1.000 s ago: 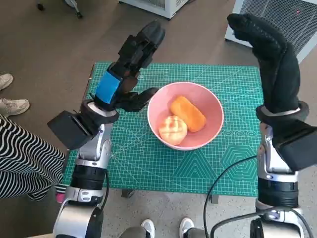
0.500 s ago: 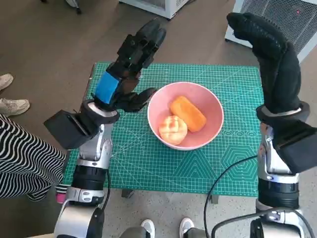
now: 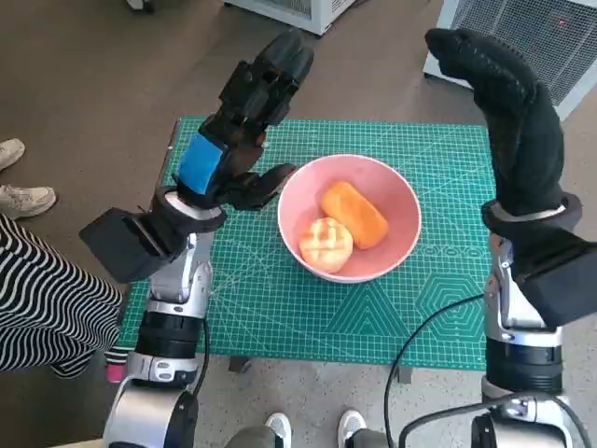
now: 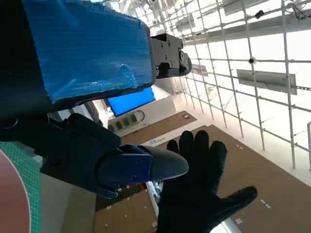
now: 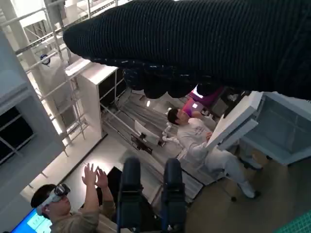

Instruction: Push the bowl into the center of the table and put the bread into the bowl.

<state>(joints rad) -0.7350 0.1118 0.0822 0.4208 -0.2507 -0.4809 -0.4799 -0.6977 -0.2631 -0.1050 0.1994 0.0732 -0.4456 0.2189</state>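
In the head view, a pink bowl (image 3: 350,217) is seen near the middle of the green cutting mat (image 3: 280,308) that covers the surface. Two pieces of bread are held inside it: an oblong orange loaf (image 3: 354,213) toward 1 o'clock and a round scored bun (image 3: 326,244) toward 7 o'clock, the two touching. The left hand (image 3: 238,131) is raised at the bowl's 9 to 10 o'clock, its fingers spread apart and nothing gripped; its lower finger lies just beside the bowl's rim. The right hand (image 3: 508,117) is lifted at the bowl's 2 o'clock, well apart from it, fingers extended and empty. A person's striped clothing (image 3: 42,299) and pale shoes (image 3: 20,177) are seen at 9 o'clock on the floor.

In the left wrist view, a sliver of the bowl's rim and mat is seen at the picture's edge, and the gloved right hand (image 4: 199,194) is shown spread open.

In the right wrist view, the glove (image 5: 204,43) is shown, with people beyond it; neither bowl nor bread is seen.
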